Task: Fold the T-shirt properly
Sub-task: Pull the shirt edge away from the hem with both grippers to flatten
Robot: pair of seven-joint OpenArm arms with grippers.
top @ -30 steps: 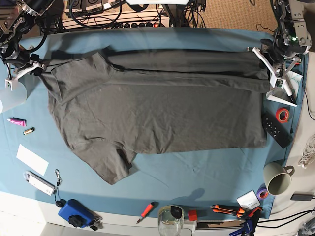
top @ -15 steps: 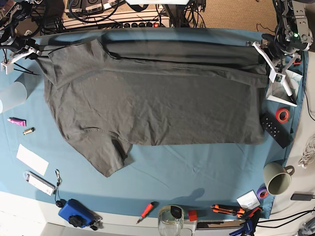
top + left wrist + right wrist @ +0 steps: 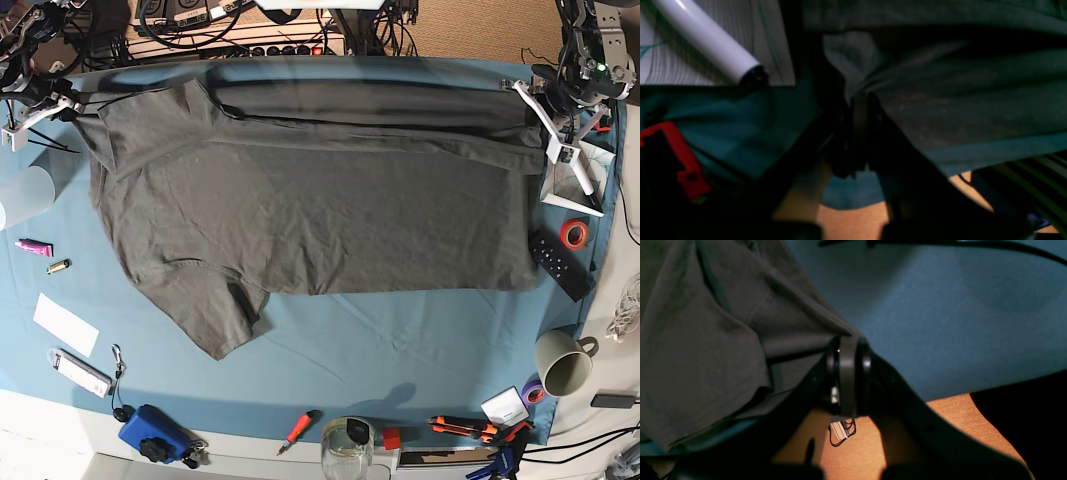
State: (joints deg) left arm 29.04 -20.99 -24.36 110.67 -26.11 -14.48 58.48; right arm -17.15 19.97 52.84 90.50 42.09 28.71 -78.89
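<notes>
A dark T-shirt [image 3: 320, 210] lies across a blue table cloth [image 3: 400, 350], tools and a mug [image 3: 562, 363] along its edge. The left gripper [image 3: 858, 100] and right gripper [image 3: 846, 350] each pinch shirt fabric between closed jaws, orange floor visible below them.

Open cloth [image 3: 400, 350] lower centre. Tools [image 3: 470, 428], jar [image 3: 347, 445] crowd bottom edge; remote [image 3: 560, 265], tape [image 3: 573, 235], mug [image 3: 563, 362] block right; cup [image 3: 25, 195] at left.

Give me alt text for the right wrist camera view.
The right gripper, shut, pinches an edge of the dark grey T-shirt, which drapes away to the left. Blue table cloth fills the right, with orange-brown floor below its edge.
</notes>
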